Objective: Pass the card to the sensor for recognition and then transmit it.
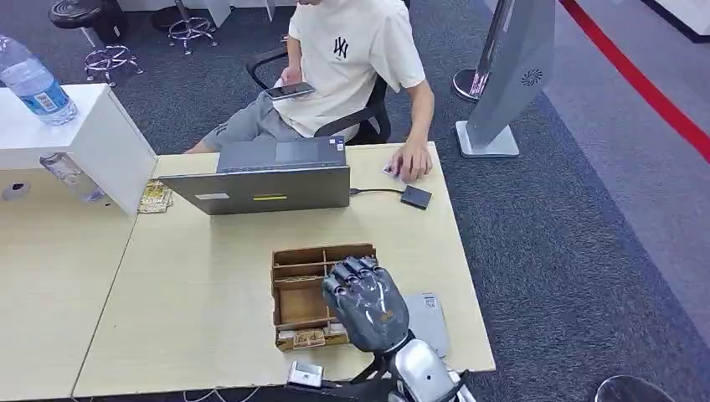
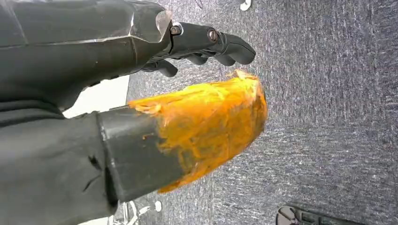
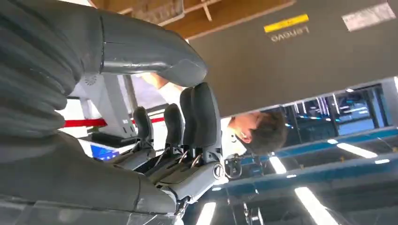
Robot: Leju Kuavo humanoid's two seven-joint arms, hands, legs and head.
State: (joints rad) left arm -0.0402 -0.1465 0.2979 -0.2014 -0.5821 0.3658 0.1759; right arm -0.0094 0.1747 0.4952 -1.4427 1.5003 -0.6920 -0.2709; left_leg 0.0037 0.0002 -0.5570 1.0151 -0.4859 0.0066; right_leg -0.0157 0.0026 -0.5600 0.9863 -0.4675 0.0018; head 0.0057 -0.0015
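Grey office carpet, a pale wooden table (image 1: 192, 318), a laptop (image 1: 268, 177) at its far side with a person seated behind it, one of the person's hands resting on the tabletop. Nearer, a cardboard tray (image 1: 289, 289) split into compartments.

Right hand (image 1: 368, 303) poised above the tray's right side, released, fingers apart and pointing away, nothing in them. Left hand (image 2: 94, 51) hanging over carpet, empty too, fingers loosely bent and clear of the orange-taped thumb.

Card (image 1: 310, 337) lying flat in the tray's nearest compartment, just beside the right hand's wrist: small, brownish, patterned, apparently the top of a short row or stack, though too small to say how many. Thin and close against the tray's near rim, so likely awkward to lift.

Step in hand, judged: picking up. Draw the right hand back toward the near compartment, lower fingertips onto one card edge, slide it against the low wall to raise it, then pinch without dragging neighbours.

Sensor probably the small black box (image 1: 416, 198) wired to the laptop, well apart from the tray.
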